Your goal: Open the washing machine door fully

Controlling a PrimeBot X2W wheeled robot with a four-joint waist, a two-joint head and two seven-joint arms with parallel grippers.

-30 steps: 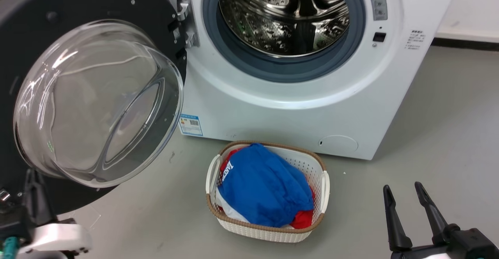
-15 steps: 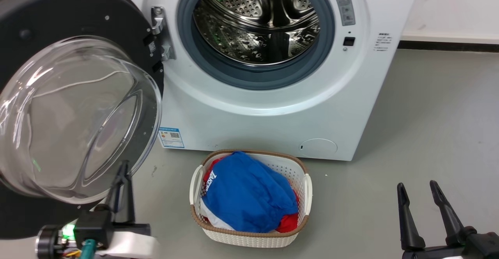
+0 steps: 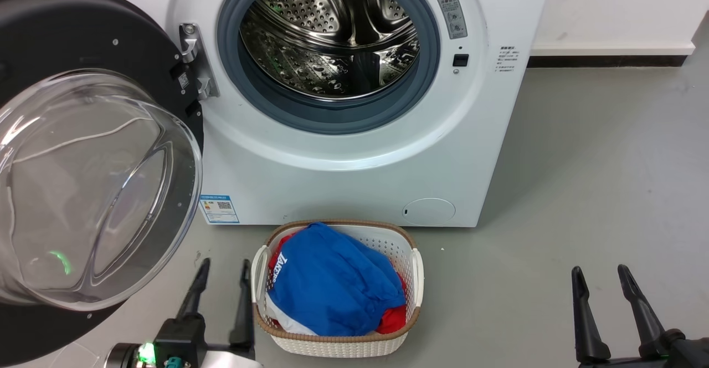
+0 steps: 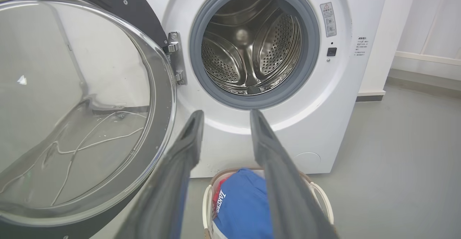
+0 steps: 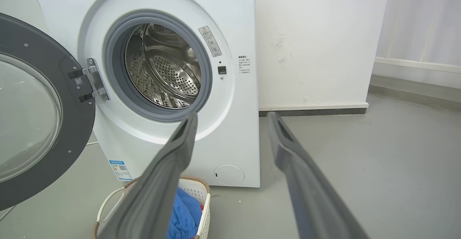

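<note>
The white washing machine point(image 3: 354, 174) stands ahead with its steel drum point(image 3: 327, 41) exposed. Its round black washing machine door point(image 3: 83, 152) with the bulging glass bowl hangs swung wide to the left on its metal hinge point(image 3: 194, 60); the door also shows in the left wrist view point(image 4: 83, 98) and right wrist view point(image 5: 36, 113). My left gripper point(image 3: 224, 265) is open at the lower left, clear of the door's lower edge, holding nothing. My right gripper point(image 3: 601, 274) is open at the lower right over bare floor, far from the door.
A white laundry basket point(image 3: 410, 276) with blue and red clothes sits on the grey floor right in front of the washer, beside my left gripper. A white wall point(image 3: 615, 8) with a dark skirting runs to the right of the machine. Open floor lies to the right.
The head view has shifted, showing more of the floor to the washer's right. My left gripper has come away from the door and now sits beside the basket. The right gripper has moved a little.
</note>
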